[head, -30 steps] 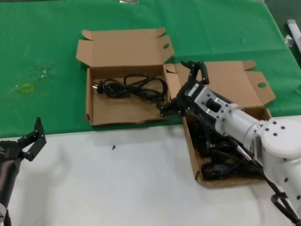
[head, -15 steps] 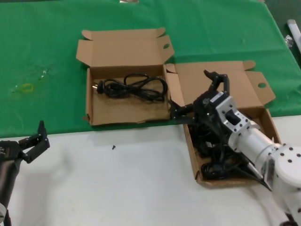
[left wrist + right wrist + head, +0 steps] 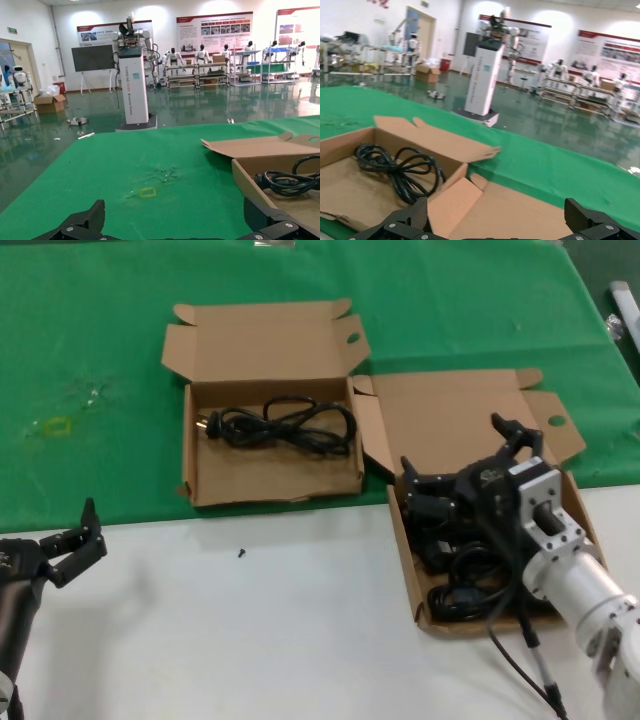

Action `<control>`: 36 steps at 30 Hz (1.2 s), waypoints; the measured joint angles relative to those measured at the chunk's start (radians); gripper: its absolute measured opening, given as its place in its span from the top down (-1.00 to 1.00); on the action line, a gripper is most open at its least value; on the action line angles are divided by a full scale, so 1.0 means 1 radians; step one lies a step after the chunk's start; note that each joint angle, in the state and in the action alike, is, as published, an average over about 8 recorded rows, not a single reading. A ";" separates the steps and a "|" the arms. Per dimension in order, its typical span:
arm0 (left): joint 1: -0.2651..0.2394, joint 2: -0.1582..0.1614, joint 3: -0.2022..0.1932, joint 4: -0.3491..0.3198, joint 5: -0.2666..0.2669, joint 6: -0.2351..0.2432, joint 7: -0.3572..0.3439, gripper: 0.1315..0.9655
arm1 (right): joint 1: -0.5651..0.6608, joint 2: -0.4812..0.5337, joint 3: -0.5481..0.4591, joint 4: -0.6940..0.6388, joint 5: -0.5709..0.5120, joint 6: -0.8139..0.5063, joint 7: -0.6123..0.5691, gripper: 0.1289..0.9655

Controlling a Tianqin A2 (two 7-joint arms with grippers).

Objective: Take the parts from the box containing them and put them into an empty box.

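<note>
The box containing the parts (image 3: 406, 550) lies at the right with its lid panel (image 3: 450, 410) open; several black cords (image 3: 465, 585) lie coiled in it. My right gripper (image 3: 452, 446) hovers open and empty over that box's back end, above the cords. The other box (image 3: 192, 475) at the left holds one black cord (image 3: 285, 425); this cord also shows in the right wrist view (image 3: 395, 165), with the lid panel (image 3: 520, 215) below my right gripper (image 3: 497, 215). My left gripper (image 3: 92, 530) waits open over the white table at front left, and in its wrist view (image 3: 175, 220) it faces the green cloth.
A green cloth (image 3: 100, 340) covers the back of the table and bare white table (image 3: 250, 640) lies in front. A small dark speck (image 3: 241, 553) lies on the white part. A yellow mark (image 3: 55, 426) is on the cloth at the left.
My right gripper has moved right and slightly toward the front, from the left box's near right corner to above the box of cords, open throughout. The left gripper has barely shifted.
</note>
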 joint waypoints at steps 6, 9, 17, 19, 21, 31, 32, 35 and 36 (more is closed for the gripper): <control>0.000 0.000 0.000 0.000 0.000 0.000 0.000 -1.00 | -0.075 0.005 0.028 0.067 0.021 0.051 0.053 -1.00; 0.000 0.000 0.000 0.000 0.000 0.000 0.000 -1.00 | -0.112 0.008 0.042 0.100 0.031 0.077 0.079 -1.00; 0.000 0.000 0.000 0.000 0.000 0.000 0.000 -1.00 | -0.163 0.012 0.061 0.147 0.045 0.113 0.116 -1.00; 0.000 0.000 0.000 0.000 0.000 0.000 0.000 -1.00 | -0.164 0.012 0.062 0.148 0.046 0.114 0.117 -1.00; 0.000 0.000 0.000 0.000 0.000 0.000 0.000 -1.00 | -0.164 0.012 0.062 0.148 0.046 0.114 0.117 -1.00; 0.000 0.000 0.000 0.000 0.000 0.000 0.000 -1.00 | -0.164 0.012 0.062 0.148 0.046 0.114 0.117 -1.00; 0.000 0.000 0.000 0.000 0.000 0.000 0.000 -1.00 | -0.164 0.012 0.062 0.148 0.046 0.114 0.117 -1.00; 0.000 0.000 0.000 0.000 0.000 0.000 0.000 -1.00 | -0.164 0.012 0.062 0.148 0.046 0.114 0.117 -1.00; 0.000 0.000 0.000 0.000 0.000 0.000 0.000 -1.00 | -0.164 0.012 0.062 0.148 0.046 0.114 0.117 -1.00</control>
